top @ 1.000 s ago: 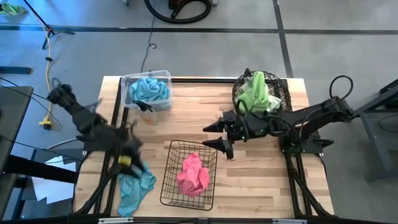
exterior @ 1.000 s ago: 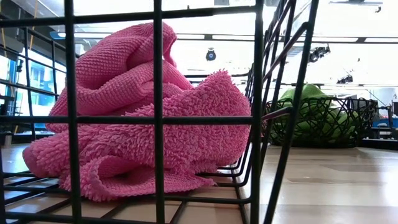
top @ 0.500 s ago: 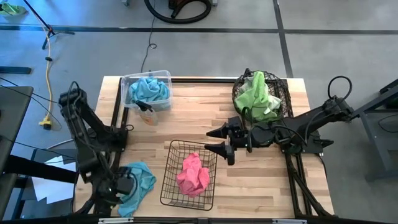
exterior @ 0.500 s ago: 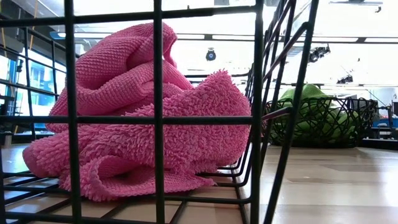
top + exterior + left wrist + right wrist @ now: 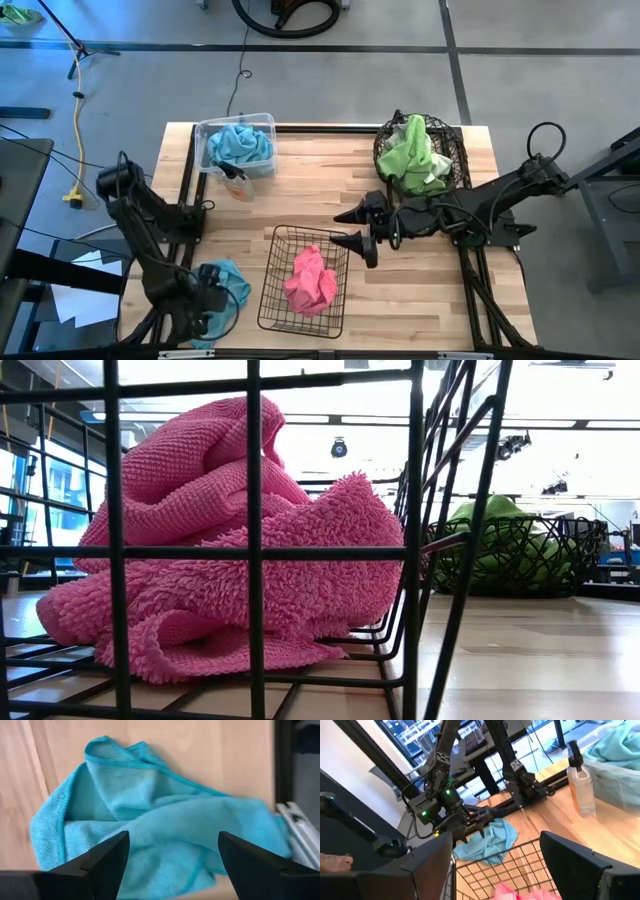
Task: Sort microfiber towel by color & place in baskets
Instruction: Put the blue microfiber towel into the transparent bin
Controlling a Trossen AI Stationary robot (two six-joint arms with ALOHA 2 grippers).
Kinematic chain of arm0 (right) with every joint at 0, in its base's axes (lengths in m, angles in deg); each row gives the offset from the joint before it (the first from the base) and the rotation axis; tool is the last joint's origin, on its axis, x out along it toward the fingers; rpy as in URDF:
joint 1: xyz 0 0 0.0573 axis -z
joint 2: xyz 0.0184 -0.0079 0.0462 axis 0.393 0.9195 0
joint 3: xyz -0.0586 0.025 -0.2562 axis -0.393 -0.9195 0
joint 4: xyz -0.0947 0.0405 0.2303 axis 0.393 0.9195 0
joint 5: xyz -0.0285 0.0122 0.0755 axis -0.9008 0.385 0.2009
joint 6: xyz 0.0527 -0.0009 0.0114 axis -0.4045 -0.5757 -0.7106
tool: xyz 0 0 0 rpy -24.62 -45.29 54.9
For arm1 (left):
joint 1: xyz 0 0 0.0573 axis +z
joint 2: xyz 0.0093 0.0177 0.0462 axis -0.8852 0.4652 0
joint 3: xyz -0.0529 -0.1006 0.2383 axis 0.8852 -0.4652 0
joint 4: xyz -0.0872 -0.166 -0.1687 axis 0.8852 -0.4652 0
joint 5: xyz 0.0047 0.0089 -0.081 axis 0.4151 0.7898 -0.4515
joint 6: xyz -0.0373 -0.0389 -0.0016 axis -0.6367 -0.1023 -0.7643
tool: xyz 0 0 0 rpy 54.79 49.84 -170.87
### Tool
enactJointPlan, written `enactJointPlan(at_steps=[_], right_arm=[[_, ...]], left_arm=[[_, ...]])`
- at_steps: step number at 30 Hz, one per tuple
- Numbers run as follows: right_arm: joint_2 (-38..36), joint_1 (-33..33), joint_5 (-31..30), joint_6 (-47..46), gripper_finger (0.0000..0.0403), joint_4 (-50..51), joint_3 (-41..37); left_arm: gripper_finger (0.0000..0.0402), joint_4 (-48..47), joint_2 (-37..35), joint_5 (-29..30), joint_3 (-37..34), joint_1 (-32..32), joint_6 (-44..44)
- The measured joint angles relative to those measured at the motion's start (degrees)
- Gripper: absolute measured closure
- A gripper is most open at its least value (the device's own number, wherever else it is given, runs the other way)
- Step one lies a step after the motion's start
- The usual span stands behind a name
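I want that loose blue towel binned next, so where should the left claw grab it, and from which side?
Come straight down with the left claw, already open above the blue towel. Pinch the raised fold across its middle: the cloth lies crumpled on the table, so that ridge probably gives more to grip than the thin edges.

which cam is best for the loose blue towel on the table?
Left wrist view: the loose blue towel fills the frame, crumpled on bare wood between the open left claw fingers. High view shows it small, partly under that arm, left of the black wire basket. Right wrist view shows it distant. Low view misses it.
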Motion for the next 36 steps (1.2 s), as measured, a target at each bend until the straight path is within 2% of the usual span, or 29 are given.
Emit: enactJointPlan(at_steps=[8,13,19,21,23,25,29,30,33,36], right_arm=[[0.0,0.0,0.9,0.0,0.0104,2.2,0.0],[0.0,0.0,1.0,0.0,0.0104,3.5,0.0],[0.0,0.0,1.3,0.0,0.0104,3.8,0.0],[0.0,0.0,1.5,0.0,0.0104,3.8,0.0],[0.0,0.0,1.6,0.0,0.0104,4.1,0.0],[0.0,0.0,1.6,0.0,0.0104,4.2,0.0],[0.0,0.0,2.2,0.0,0.0104,4.5,0.0],[0.0,0.0,2.5,0.0,0.0104,4.5,0.0],[0.0,0.0,4.1,0.0,0.0104,4.5,0.0],[0.0,0.0,4.9,1.0,0.0104,4.6,0.0]], left_arm=[[0.0108,-1.2,7.1,-0.2,0.0,1.5,-3.9],[0.0108,0.1,11.8,-4.4,-0.9,1.6,-5.2],[0.011,1.8,13.1,-4.7,-2.2,1.9,-8.7],[0.0121,2.1,12.7,-4.4,-2.4,2.2,-9.3],[0.015,2.4,12.3,-4.2,-2.5,2.6,-9.7],[0.0197,2.6,11.8,-4.0,-2.5,2.9,-9.8],[0.0345,2.7,10.3,-2.6,-2.7,3.3,-10.1],[0.0371,2.4,9.6,-2.5,-2.8,3.4,-10.6],[0.0382,1.1,5.6,-1.8,-3.0,4.0,-13.2],[0.0394,-0.9,-1.5,-1.5,-2.8,4.6,-14.9]])
